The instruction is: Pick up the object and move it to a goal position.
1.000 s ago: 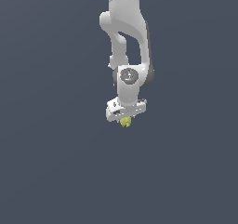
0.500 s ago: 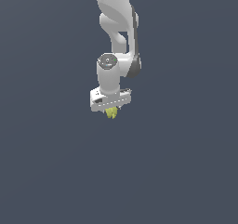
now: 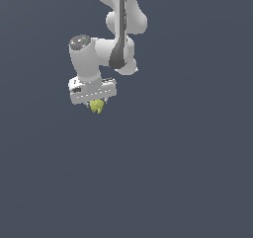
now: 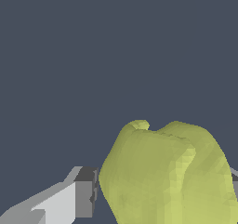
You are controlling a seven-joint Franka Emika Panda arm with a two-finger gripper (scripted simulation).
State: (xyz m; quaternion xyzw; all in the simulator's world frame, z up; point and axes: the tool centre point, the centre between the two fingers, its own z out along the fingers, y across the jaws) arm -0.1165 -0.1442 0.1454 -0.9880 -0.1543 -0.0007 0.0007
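The object [image 3: 97, 105], a small yellow-green lump with an uneven, knobbly surface, sits right at the tip of the white gripper [image 3: 96, 103], poking out below the flat underside of the hand. It is much smaller than the hand that carries it, and in the exterior view only its lower part shows; the rest is tucked up between the fingers.

The gripper is closed down on the object, clamped tight enough that no gap shows on either side. In the wrist view the object [image 4: 167, 174] fills the space between the fingers (it looks huge there only because the camera is so close), and one grey-and-white finger [image 4: 83, 195] presses against its flank; a sliver of the other finger shows at the far side.

The arm [image 3: 116, 29] comes down from above, bends at the wrist, and holds the hand pointing downward over a plain dark grey background.
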